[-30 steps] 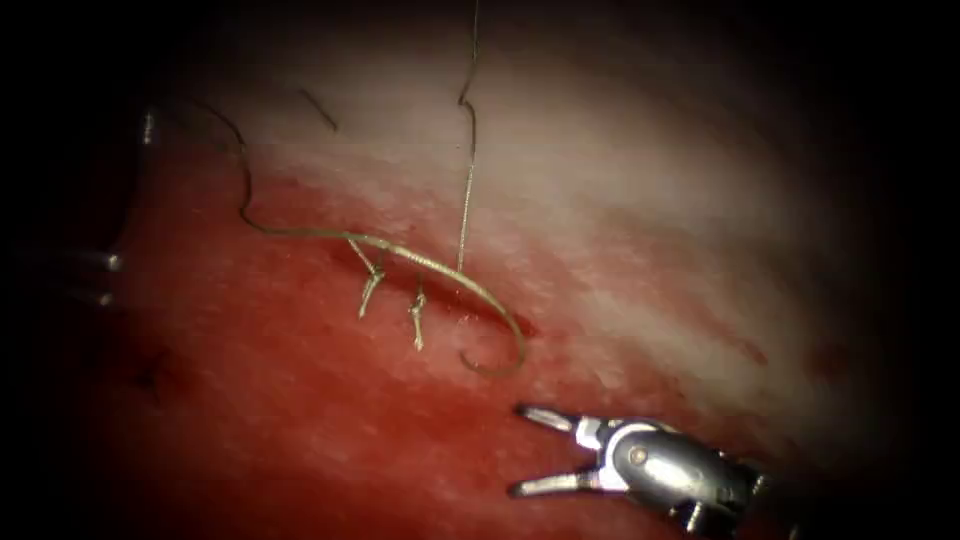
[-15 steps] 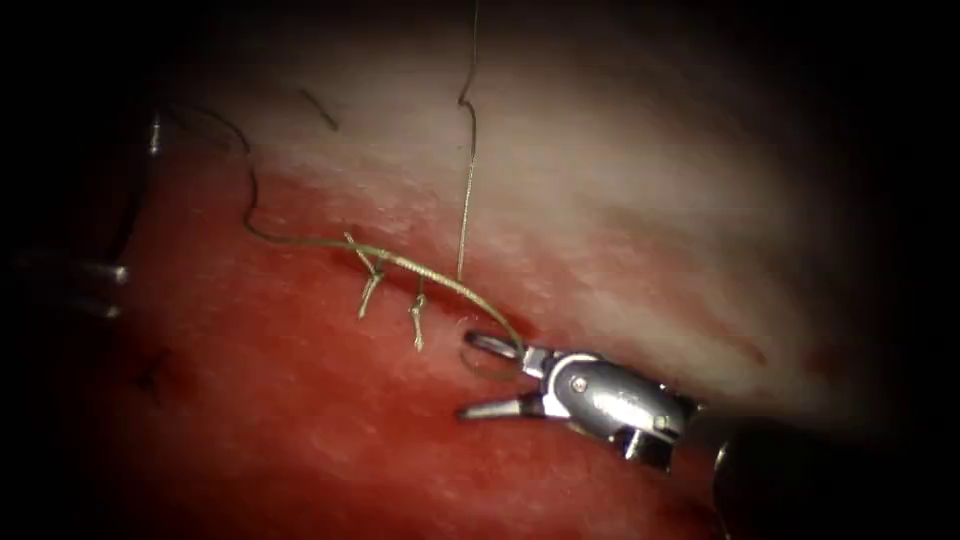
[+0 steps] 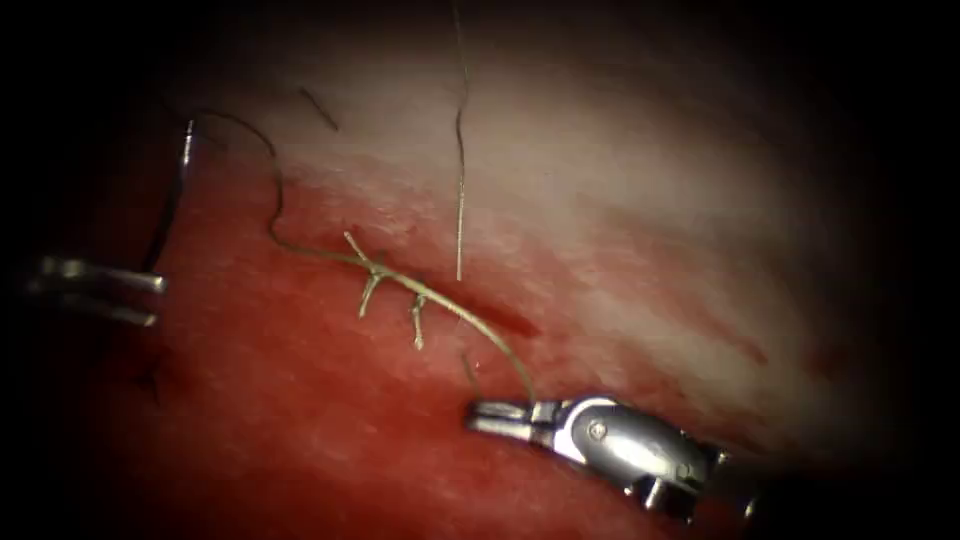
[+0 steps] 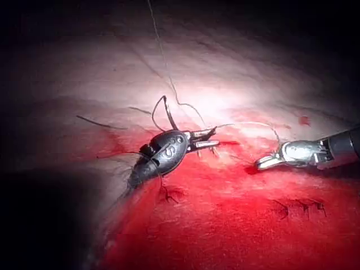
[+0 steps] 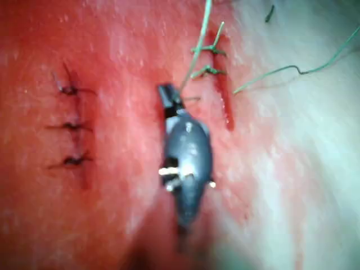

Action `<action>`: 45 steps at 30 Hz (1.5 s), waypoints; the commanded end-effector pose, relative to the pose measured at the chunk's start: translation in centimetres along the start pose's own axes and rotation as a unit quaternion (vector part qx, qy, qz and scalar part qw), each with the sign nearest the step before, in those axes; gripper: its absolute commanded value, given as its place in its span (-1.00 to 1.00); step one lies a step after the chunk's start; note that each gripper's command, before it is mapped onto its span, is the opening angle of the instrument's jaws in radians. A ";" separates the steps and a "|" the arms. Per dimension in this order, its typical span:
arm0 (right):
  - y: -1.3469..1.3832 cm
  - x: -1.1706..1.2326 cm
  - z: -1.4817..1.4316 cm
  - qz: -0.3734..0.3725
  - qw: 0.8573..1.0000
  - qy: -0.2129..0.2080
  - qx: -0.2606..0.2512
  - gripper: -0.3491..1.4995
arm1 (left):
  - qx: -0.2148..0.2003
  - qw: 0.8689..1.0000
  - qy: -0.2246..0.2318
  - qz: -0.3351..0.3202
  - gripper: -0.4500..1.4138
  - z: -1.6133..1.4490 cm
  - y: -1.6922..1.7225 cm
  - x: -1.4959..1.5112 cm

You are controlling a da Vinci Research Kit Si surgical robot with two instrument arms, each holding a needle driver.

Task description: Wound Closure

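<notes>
1. Now the right tool (image 3: 480, 417) has its jaws pressed together on the needle side of the thread (image 3: 480, 330), close to where it comes out of the tissue. It sits just below the right end of the cut (image 3: 510, 322), over the red fluid (image 3: 300, 420). Half a second ago those jaws were wide, around the curled thread.
2. From that grip the thread runs up and left along the cut, over two stitches (image 3: 370, 285). It then curves up to the needle (image 3: 172, 205).
3. The needle is out of the tissue (image 3: 650, 250), well left of the cut. It looks to be held near its lower end by the left tool (image 3: 158, 300), whose jaws stand narrow.
4. The tail of the same thread comes down from the top and enters the tissue just above the cut.
5. As I judge it, the step in hand is gripping the thread to pull it through the tissue.
6. Any next move calls for a firm grip and a gentle, even pull away from the cut. That way the two stitches are not dragged and the tail is not snagged.
</notes>
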 end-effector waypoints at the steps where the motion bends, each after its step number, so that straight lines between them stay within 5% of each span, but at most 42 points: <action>1: -0.29 0.05 0.07 0.003 1.000 0.003 0.012 -1.00 | -0.001 1.000 0.000 0.004 -1.00 0.06 -0.03 -0.09; 12: -1.40 0.51 0.25 -0.015 0.999 0.002 0.052 -1.00 | -0.002 1.000 0.002 -0.011 -1.00 -0.04 -0.36 -0.51; 26: -2.13 0.85 0.54 -0.026 0.995 0.007 0.099 -1.00 | -0.002 1.000 0.006 -0.017 -1.00 -0.13 -0.46 -0.61; 28: -2.11 0.89 0.55 -0.027 0.995 0.010 0.097 -0.84 | -0.002 1.000 0.006 -0.016 -1.00 -0.13 -0.47 -0.62; 29: -2.08 0.90 0.55 -0.031 0.995 0.015 0.096 -0.20 | -0.002 1.000 0.006 -0.016 -1.00 -0.13 -0.47 -0.62; 31: -1.97 0.90 0.53 -0.036 0.996 0.020 0.073 0.54 | -0.003 1.000 0.007 -0.016 -1.00 -0.14 -0.47 -0.63; 32: -1.90 0.88 0.53 -0.047 0.997 0.019 0.060 0.69 | -0.003 1.000 0.007 -0.016 -1.00 -0.14 -0.47 -0.63; 45: -0.49 0.44 0.12 -0.092 0.995 -0.014 -0.021 0.74 | -0.004 1.000 0.006 -0.018 -1.00 -0.15 -0.48 -0.67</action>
